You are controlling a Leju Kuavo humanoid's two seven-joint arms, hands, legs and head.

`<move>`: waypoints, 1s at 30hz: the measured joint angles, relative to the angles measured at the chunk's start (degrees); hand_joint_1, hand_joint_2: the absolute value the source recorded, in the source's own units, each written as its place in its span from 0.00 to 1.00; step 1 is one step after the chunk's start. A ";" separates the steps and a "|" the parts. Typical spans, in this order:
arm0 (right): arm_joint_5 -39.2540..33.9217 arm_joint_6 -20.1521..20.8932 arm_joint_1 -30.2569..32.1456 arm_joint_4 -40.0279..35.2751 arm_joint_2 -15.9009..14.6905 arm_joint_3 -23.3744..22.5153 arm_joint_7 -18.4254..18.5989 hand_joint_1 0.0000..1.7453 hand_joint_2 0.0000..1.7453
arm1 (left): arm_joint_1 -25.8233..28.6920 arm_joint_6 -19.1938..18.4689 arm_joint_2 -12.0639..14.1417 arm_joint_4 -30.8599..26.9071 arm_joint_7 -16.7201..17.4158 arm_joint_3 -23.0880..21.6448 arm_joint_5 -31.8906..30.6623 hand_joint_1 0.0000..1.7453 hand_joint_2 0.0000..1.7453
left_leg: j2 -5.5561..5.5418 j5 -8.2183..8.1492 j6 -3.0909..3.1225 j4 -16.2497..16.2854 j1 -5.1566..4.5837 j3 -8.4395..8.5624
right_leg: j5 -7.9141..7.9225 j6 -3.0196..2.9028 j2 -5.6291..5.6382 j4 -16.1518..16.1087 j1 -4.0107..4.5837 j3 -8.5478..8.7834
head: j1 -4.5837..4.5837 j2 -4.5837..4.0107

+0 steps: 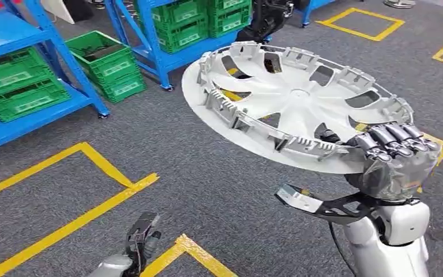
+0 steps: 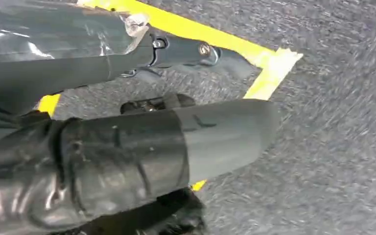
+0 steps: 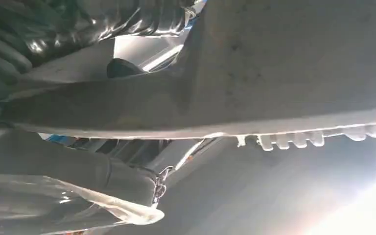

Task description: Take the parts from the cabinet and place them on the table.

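The right hand [image 1: 395, 156] grips a white wheel cover [image 1: 291, 95] by its near rim, fingers [image 1: 401, 138] curled over the edge and onto the ribbed inner face. The wheel cover is held up in the air, tilted, its hollow side with clips and spoke openings turned upward, its far rim reaching toward the blue rack [image 1: 150, 40]. In the right wrist view the rim of the wheel cover [image 3: 254, 93] crosses the picture as a broad pale band with a row of small teeth along its edge, and the right hand [image 3: 39, 58] closes on it from both faces.

Beneath the wheel cover lies grey carpeted floor [image 1: 207, 173] marked with yellow tape lines [image 1: 86, 213]; some of the tape shows through the wheel cover's spoke openings. The blue rack holds green crates [image 1: 190, 20], and more green crates [image 1: 109, 63] sit on the floor just beside its legs, well apart from the wheel cover's rim.

The left hand [image 1: 141, 236] hangs low over the floor, near a corner of yellow tape, holding nothing. In the left wrist view its thumb [image 2: 191, 142] and a dark finger [image 2: 176, 51] stand apart over the carpet.
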 joint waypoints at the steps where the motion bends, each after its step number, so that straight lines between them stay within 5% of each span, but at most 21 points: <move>1: 0.00 0.00 0.02 0.07 -0.04 0.00 0.02 1.00 1.00 | 0.09 0.00 0.00 0.00 0.00 0.00 0.00 0.00 0.00 | 0.83 -0.01 0.01 0.02 0.00 -0.03 | -0.54 0.21 -0.06 2.50 -0.07 -1.12 | 0.02 0.00; 2: 0.00 0.00 0.09 0.13 -0.22 0.00 0.07 1.00 1.00 | 0.09 0.00 0.02 0.00 0.00 0.00 0.00 0.00 0.00 | 1.62 -0.06 -0.06 0.03 0.00 -0.02 | 0.36 0.32 -0.21 1.93 -0.11 -0.75 | 0.02 0.00; 4: 0.00 0.00 0.08 0.22 -0.42 -0.02 0.07 1.00 1.00 | -0.02 0.00 -0.04 0.00 0.00 0.00 0.00 0.00 0.00 | 2.90 -0.24 -0.32 0.16 0.02 0.02 | 4.26 0.31 -0.89 -5.31 -0.16 3.34 | 0.02 0.00; 5: 0.00 0.00 0.03 0.22 -0.42 0.00 0.07 1.00 1.00 | -0.11 -0.02 -0.07 0.00 0.00 0.00 0.00 0.00 0.00 | 3.55 -0.48 -0.68 0.37 0.05 0.07 | 6.51 0.31 -2.37 -11.30 -0.11 6.81 | 0.02 0.00; 6: 0.00 0.00 -0.12 0.22 -0.44 0.00 0.07 1.00 1.00 | -0.19 -0.04 -0.05 0.00 0.00 0.00 0.00 0.00 0.00 | 4.08 -0.73 -1.08 0.56 -0.17 -0.04 | 5.63 0.12 -4.56 -14.28 0.41 8.31 | 0.00 0.00; 7: 0.00 0.00 -0.10 0.26 -0.44 0.04 0.07 1.00 1.00 | -0.29 -0.04 -0.02 0.00 0.00 0.00 0.00 0.00 0.00 | 4.41 -0.92 -1.37 1.15 -0.61 -0.25 | 6.23 -0.96 -3.63 -14.66 0.41 8.80 | -0.10 0.00; 10: 0.00 0.00 0.12 0.39 -0.72 -0.04 0.22 1.00 1.00 | -0.27 -0.09 -0.07 0.00 -0.04 0.00 0.00 0.00 0.00 | 5.73 -0.84 -1.77 1.02 -0.54 -0.07 | 6.23 -2.02 -2.08 -14.24 0.64 8.18 | -0.04 0.00; 11: 0.00 -0.02 0.12 0.39 -0.81 -0.07 0.26 1.00 1.00 | -0.36 -0.09 -0.11 0.00 -0.04 0.00 0.00 0.00 0.00 | 5.25 -1.43 -2.27 1.17 -0.33 -0.25 | 6.47 -2.57 -1.51 -14.47 0.29 8.31 | -0.15 0.00; 12: -0.02 -0.02 0.04 0.37 -0.85 -0.13 0.26 1.00 1.00 | -0.42 -0.09 -0.11 0.00 -0.07 0.00 0.00 0.00 0.00 | 2.38 -2.71 -2.54 2.49 -0.05 -0.50 | 6.53 -2.80 -1.04 -14.47 0.22 8.27 | -0.18 0.00; 13: 0.00 -0.02 0.03 0.42 -0.85 -0.11 0.26 1.00 1.00 | -0.40 -0.09 -0.11 0.00 -0.11 0.00 0.00 0.00 0.00 | 0.80 -4.95 -2.59 6.03 0.06 -1.94 | 6.51 -3.07 -0.57 -14.47 0.20 8.27 | -0.20 0.00; 15: 0.00 -0.02 0.06 0.42 -0.85 -0.09 0.26 1.00 1.00 | -0.14 -0.11 -0.04 0.00 -0.13 0.00 0.00 0.00 0.00 | 0.03 -9.08 -2.66 15.56 0.03 -6.20 | 6.57 -3.26 0.63 -14.47 0.30 8.25 | -0.31 0.00; 17: 0.00 0.00 0.12 0.52 -0.90 -0.09 0.33 1.00 1.00 | 0.17 -0.11 0.00 0.00 -0.13 0.00 0.00 0.00 0.00 | -0.07 -9.12 -2.41 19.34 0.01 -8.15 | 6.61 -3.32 2.18 -14.46 0.48 8.27 | -0.31 0.00; 20: 0.00 0.00 0.13 0.55 -0.92 -0.09 0.33 1.00 1.00 | 0.11 -0.11 0.00 0.00 -0.13 0.00 0.00 0.00 0.00 | -1.50 -1.72 -1.37 7.59 -0.09 -2.96 | 6.70 -3.28 4.52 -14.34 0.58 8.43 | -0.35 0.00; 21: 0.00 -0.02 0.14 0.55 -0.92 -0.09 0.35 1.00 1.00 | 0.10 -0.11 0.06 0.00 -0.15 0.00 0.02 0.00 0.00 | -4.22 -0.28 -0.81 3.24 -0.06 -1.15 | 6.72 -3.24 5.00 -14.34 0.31 8.34 | -0.24 0.00; 22: 0.00 0.00 -0.02 0.55 -0.92 -0.09 0.35 1.00 1.00 | 0.14 -0.09 0.11 0.00 -0.15 0.00 0.02 0.00 0.00 | -5.15 -0.63 -0.61 2.39 0.14 -0.70 | 6.90 -2.84 5.68 -14.15 0.60 7.98 | -0.18 0.00; 26: 0.00 -0.02 0.30 0.55 -0.98 -0.15 0.37 1.00 1.00 | 0.00 0.35 -0.24 0.00 -0.13 0.02 0.00 0.00 0.00 | -3.15 -0.64 -0.60 0.56 0.11 -0.17 | 7.72 -1.17 7.69 -14.69 0.08 7.09 | -0.68 0.00; 28: 0.00 -0.02 0.39 0.55 -1.16 -0.09 0.26 1.00 1.00 | -0.18 0.37 -0.26 0.00 -0.15 0.04 0.00 0.00 0.00 | -1.81 -0.23 -0.16 -0.06 0.19 0.16 | 5.22 -1.00 1.74 -11.50 0.40 5.11 | -0.15 0.00; 30: -0.02 -0.02 0.41 0.55 -1.16 -0.04 0.24 1.00 1.00 | 0.06 0.37 -0.31 0.00 -0.13 0.04 0.00 0.00 0.00 | -0.22 -0.33 -0.04 -0.04 0.08 0.11 | 0.97 -0.50 0.10 -2.27 0.21 0.88 | -0.13 0.00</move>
